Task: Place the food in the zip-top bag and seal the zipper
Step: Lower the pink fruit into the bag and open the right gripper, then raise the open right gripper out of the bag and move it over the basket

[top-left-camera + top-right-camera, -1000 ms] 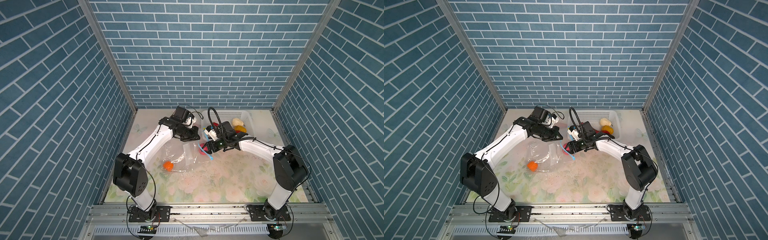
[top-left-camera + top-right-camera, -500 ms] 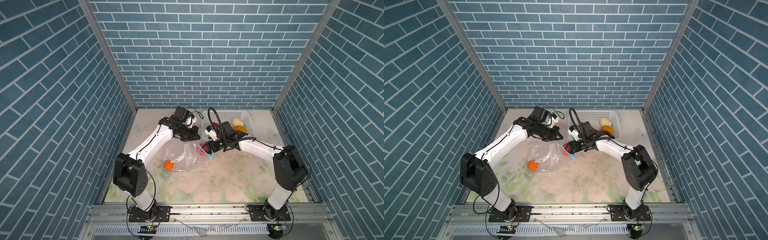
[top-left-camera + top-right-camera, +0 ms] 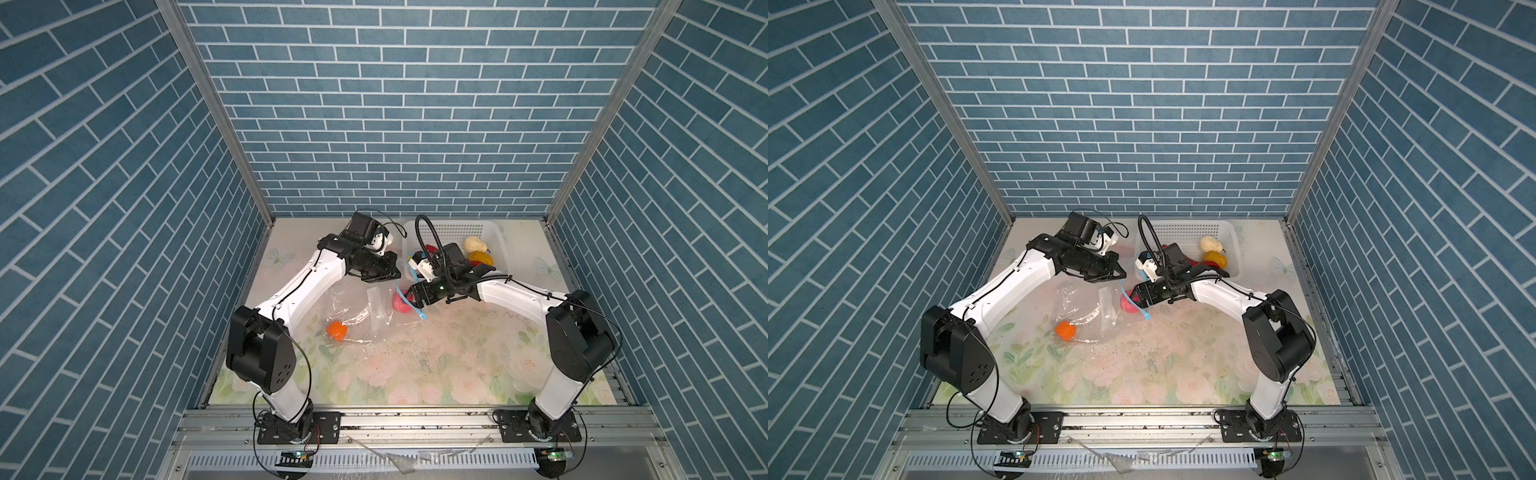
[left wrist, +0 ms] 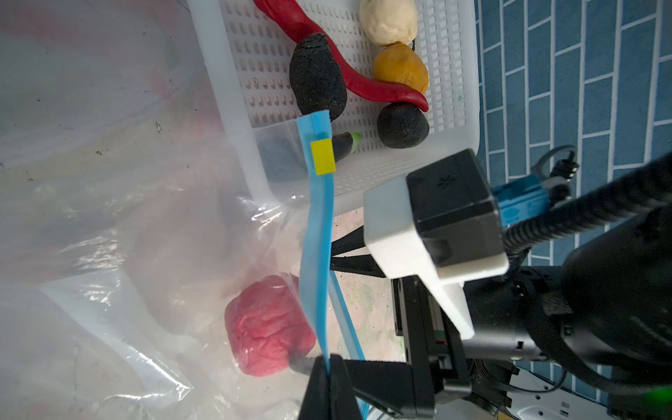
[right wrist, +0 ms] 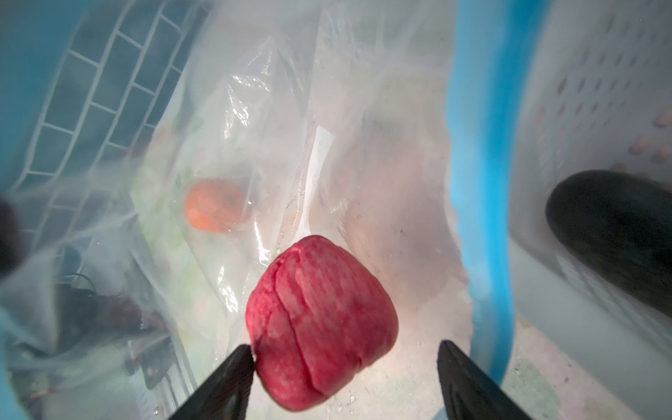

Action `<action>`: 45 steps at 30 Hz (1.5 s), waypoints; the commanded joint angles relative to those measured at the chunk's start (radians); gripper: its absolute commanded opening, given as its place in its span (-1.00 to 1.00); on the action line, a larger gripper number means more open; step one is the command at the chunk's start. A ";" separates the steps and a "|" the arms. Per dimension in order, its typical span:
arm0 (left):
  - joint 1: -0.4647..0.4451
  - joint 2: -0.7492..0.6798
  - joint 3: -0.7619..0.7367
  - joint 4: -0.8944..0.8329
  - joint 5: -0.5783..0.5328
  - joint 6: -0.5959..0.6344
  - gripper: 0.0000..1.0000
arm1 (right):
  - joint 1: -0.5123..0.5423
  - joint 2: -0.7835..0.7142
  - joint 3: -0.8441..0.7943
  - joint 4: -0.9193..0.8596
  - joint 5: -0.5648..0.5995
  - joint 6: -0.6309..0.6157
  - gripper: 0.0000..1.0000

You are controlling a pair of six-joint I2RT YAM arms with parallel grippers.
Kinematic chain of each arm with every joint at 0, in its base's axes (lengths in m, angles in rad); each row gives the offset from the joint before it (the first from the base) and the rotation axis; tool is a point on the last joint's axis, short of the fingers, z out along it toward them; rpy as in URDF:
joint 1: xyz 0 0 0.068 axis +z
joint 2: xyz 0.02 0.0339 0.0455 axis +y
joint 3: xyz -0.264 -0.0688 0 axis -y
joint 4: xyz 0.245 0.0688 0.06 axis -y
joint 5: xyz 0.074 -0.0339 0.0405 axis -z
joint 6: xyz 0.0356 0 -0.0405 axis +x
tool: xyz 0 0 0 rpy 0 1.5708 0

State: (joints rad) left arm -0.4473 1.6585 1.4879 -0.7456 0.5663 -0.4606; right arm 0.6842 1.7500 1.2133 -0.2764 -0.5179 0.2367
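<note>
Pink ball [image 5: 320, 334] lies between spread right jaws.

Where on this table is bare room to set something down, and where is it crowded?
Bare: on the table, the front strip between the arm bases, and the corner right of the white basket. Crowded: mid-back, around the bag, left gripper, right gripper.

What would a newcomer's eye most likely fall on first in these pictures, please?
Probably the bumpy pink toy ball lying at the mouth of the crinkly clear plastic zip-top bag, between the right arm's open fingers. Next, the left arm's fingers pinching the light blue zipper strip, and the round orange toy ball deep inside the bag.
</note>
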 commanded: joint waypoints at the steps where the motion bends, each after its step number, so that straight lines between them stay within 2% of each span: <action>1: 0.005 -0.031 -0.006 0.008 0.004 0.000 -1.00 | 0.008 -0.023 -0.024 -0.006 0.015 -0.020 0.61; 23: 0.005 -0.031 -0.004 0.006 0.006 -0.001 -1.00 | 0.009 -0.048 -0.038 0.038 0.012 -0.005 0.65; 29: 0.004 -0.041 0.016 -0.009 0.004 0.000 -1.00 | 0.009 -0.060 -0.038 0.031 0.014 -0.007 0.58; 45: 0.020 -0.079 0.032 -0.056 -0.041 0.009 -1.00 | 0.010 -0.222 -0.034 0.049 0.099 0.001 0.52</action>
State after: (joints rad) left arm -0.4385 1.5963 1.5143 -0.7849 0.5362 -0.4572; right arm 0.6872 1.5703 1.2007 -0.2451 -0.4496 0.2382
